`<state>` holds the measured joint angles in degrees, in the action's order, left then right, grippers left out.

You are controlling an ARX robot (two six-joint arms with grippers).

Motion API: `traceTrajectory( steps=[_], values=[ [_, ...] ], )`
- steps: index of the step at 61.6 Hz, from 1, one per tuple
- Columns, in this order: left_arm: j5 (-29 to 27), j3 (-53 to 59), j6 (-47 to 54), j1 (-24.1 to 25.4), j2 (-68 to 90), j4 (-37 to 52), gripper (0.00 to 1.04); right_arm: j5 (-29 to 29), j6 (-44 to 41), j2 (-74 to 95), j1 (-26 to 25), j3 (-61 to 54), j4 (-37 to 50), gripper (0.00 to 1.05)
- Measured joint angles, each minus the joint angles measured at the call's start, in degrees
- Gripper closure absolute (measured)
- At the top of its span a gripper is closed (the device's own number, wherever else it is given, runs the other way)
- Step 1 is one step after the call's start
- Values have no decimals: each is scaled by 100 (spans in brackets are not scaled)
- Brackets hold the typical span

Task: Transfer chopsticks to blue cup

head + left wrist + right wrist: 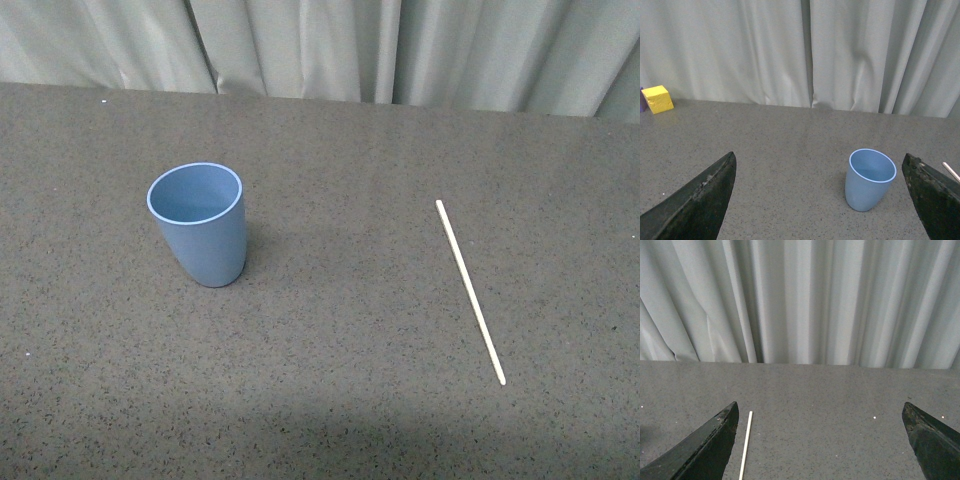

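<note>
Two wide-spread, empty grippers: left gripper facing blue cup; right gripper with chopstick, apparently flat, beside one finger.

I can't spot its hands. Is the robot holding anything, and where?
Nothing. The left gripper and right gripper are open and empty; the chopstick lies on the table.

On the table: one blue cup, one cream-white chopstick, one yellow block, and one purple sliver beside the block.
</note>
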<state>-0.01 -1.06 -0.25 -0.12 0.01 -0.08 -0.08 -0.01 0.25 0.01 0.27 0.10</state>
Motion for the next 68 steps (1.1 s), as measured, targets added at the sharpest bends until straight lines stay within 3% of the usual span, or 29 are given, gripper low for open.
traceTrajectory(
  steps=[68],
  values=[
    [0, 0, 2, 0, 0, 0, 7, 0, 0, 0, 0, 0, 0, 9]
  ],
)
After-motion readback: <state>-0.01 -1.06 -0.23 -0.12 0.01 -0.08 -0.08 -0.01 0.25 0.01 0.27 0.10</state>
